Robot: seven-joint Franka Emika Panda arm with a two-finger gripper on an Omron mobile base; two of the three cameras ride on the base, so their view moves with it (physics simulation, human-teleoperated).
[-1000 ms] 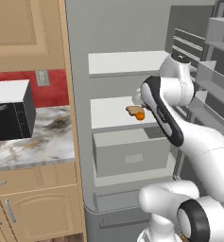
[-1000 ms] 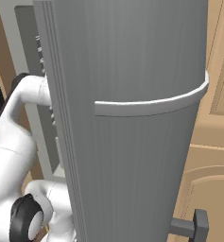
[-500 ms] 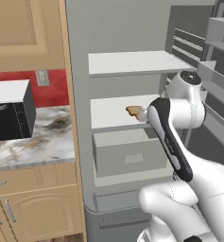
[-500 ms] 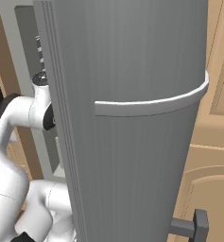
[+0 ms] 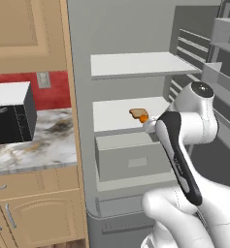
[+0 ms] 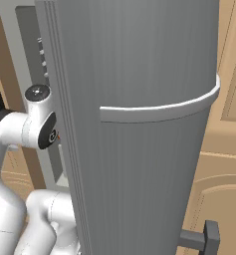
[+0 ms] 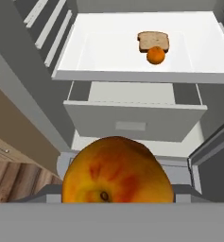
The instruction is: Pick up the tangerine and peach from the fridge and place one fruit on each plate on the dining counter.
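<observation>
Peach (image 7: pixel 117 171) gripped in jaws, tangerine (image 7: pixel 155 56) touching bread slice (image 7: pixel 153 41) on fridge (image 5: pixel 131 114) shelf, drawer (image 7: pixel 132 118) below

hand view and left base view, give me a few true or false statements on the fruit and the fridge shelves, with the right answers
1. The mottled orange-red peach sits right at the pincer, filling the lower part of the hand view. True.
2. The small plain orange tangerine lies in the pale grey drawer. False: it lies on the white middle shelf above the drawer.
3. A brown slice of bread lies right beside the tangerine. True.
4. The door of the tall grey fridge is shut. False: it stands open, with the shelves and drawer in view.
5. The top white shelf holds a second peach. False: no fruit shows on it.
</observation>
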